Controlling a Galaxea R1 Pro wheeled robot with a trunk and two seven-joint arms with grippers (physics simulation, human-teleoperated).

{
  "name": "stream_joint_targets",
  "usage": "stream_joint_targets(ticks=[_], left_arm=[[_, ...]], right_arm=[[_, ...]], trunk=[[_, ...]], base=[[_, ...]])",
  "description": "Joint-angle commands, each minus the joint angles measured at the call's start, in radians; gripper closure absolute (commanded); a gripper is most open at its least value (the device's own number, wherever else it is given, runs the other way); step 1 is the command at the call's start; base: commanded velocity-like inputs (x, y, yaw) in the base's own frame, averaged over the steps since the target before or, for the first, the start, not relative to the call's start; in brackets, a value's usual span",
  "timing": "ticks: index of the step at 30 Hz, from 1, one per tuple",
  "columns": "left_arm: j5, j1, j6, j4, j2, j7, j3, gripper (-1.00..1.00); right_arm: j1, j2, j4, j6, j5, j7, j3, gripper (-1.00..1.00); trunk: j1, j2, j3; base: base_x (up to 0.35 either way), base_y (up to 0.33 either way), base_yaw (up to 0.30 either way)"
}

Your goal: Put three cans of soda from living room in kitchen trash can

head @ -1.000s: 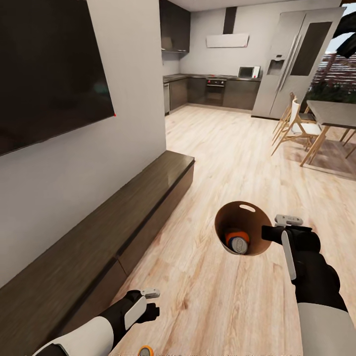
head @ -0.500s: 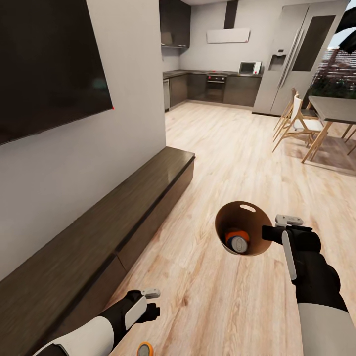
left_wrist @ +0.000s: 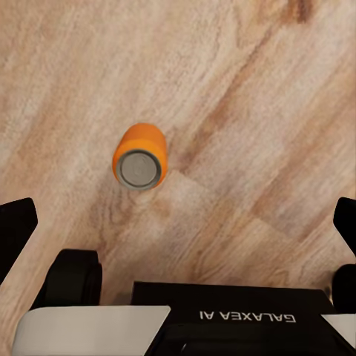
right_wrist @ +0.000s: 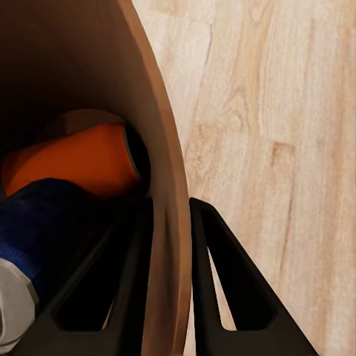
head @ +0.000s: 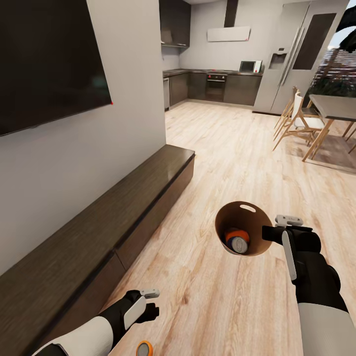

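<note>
a: bin [head: 243, 228] in the right hand [right_wrist: 172, 215], held above the wood floor [head: 232, 148], one finger inside the wall and one outside, pinched tight on the rim.

b: and it's loaded. orange can [right_wrist: 81, 159] lying at the bottom, dark blue can [right_wrist: 44, 230] right against it. that's two of three.

a: third one's the loose orange can [left_wrist: 139, 156], down on the floor beside the near end of the long dark bench [head: 99, 232], on the side away from the wall, silver top facing up at the left wrist camera.

b: left hand [head: 152, 302]?

a: spread wide, nothing between the fingers, hanging just above that can. the can sits ahead of the fingers, not between them.

b: kitchen [head: 217, 84] is well beyond the far end of the bench, cabinets, oven, steel fridge [head: 291, 59] all in sight.

a: so here's the worry. my read is the job isn't to drive off yet, that floor can has to come first. roll toward the kitchen now and it gets left behind.

b: and the pick itself?

a: if the can is standing upright, a clumsy descent could clip its rim, tip it and send it rolling, maybe against the bench front where the arm has little room.

b: the bin grip bothers me too.

a: fair. it's held by one thin edge of the wall, cans weighing on the bottom. a sharp turn of the base could swing it, slip it in the fingers or spill the two already inside.
</note>
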Motion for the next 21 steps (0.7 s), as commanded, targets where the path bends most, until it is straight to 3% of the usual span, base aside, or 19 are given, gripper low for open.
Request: stream_joint_targets(ticks=[1,8,15,21], left_arm=[[0.000,0.000,0.000,0.000,0.000,-0.001,0.000,-1.00],[0.003,-0.001,0.001,0.000,0.007,-0.009,0.002,-1.00],[0.003,-0.002,0.004,0.000,0.032,-0.015,0.002,-1.00],[0.002,-0.003,0.005,0.000,0.069,-0.111,0.002,-1.00]], right_arm=[[0.000,0.000,-0.001,0.000,-0.012,0.005,0.000,1.00],[0.000,0.000,-0.001,0.000,-0.012,0.005,0.001,1.00],[0.000,-0.001,-0.001,0.000,-0.012,0.005,0.001,1.00],[0.000,-0.001,-0.001,0.000,-0.012,0.005,0.002,1.00]], trunk=[[0.004,-0.007,-0.003],[0.031,-0.056,-0.025],[0.058,-0.105,-0.047],[0.081,-0.147,-0.066]], base=[[0.000,0.000,0.000],[0.000,0.000,0.000],[0.000,0.000,0.000],[0.000,0.000,0.000]])
